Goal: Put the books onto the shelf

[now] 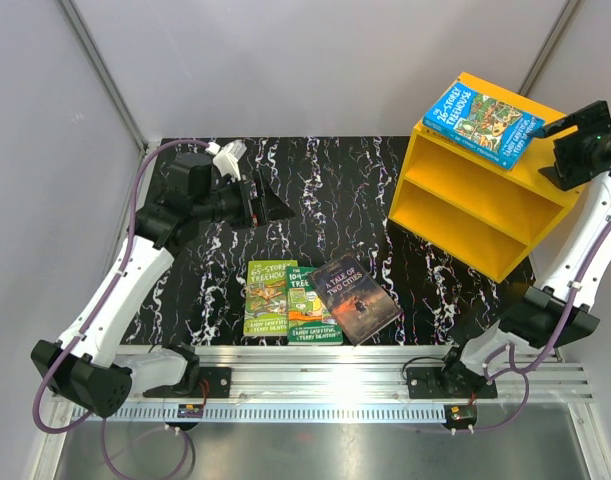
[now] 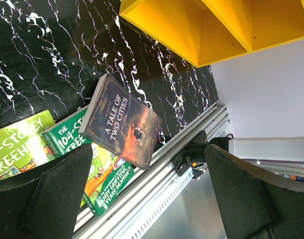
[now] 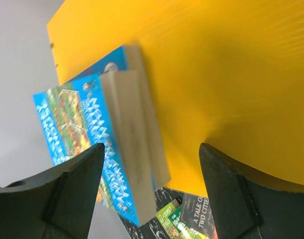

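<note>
Two blue books lie stacked on the flat top of the yellow shelf, seen from above as a blue cover. My right gripper hovers open just off their page edges, touching neither; from above the right gripper sits at the shelf's right rear corner. On the black marble table lie two green books and a dark brown book, overlapping in a row. My left gripper hangs open and empty above the table, behind them. The brown book shows in its view.
The shelf opens toward the table's middle, with one divider board and both compartments bare. An aluminium rail carrying both arm bases runs along the near edge. Grey walls close in the left, back and right sides.
</note>
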Motion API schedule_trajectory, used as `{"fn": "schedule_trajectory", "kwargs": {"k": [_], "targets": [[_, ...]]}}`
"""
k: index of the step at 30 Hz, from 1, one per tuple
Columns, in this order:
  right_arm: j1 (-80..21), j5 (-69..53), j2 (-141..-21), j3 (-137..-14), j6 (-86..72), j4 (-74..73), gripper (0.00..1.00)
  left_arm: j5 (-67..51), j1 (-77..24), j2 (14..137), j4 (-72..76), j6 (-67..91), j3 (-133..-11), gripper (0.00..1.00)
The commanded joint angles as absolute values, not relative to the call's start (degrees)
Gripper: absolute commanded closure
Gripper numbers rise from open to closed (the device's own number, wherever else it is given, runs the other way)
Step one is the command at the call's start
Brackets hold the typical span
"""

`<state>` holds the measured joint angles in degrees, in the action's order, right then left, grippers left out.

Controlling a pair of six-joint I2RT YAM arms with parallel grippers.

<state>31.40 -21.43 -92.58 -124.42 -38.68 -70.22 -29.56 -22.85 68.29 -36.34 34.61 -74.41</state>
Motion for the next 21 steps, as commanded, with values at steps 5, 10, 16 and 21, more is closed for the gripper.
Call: {"fn": "schedule_trajectory", "kwargs": {"k": [5,10,16,21], "targets": [[34.37,-20.56,-96.42,-131.22,-37.7,-73.3,0.17,-31.2,-22.59,67.24,-34.45,34.72,-74.09,0.01],[34.19,-22.42,-91.5,-129.02,-36.39,-71.45,0.18,-30.5,-22.5,67.15,-34.63,34.72,-73.74,0.01],[33.14,-15.66,-88.16,-131.22,-32.87,-75.4,0.18,-31.81,-22.59,66.89,-34.46,36.65,-72.69,0.01],[31.64,-11.86,-81.76,-128.68,-33.48,-76.82,0.17,-31.91,-22.68,66.36,-35.33,37.09,-71.81,0.01]]}}
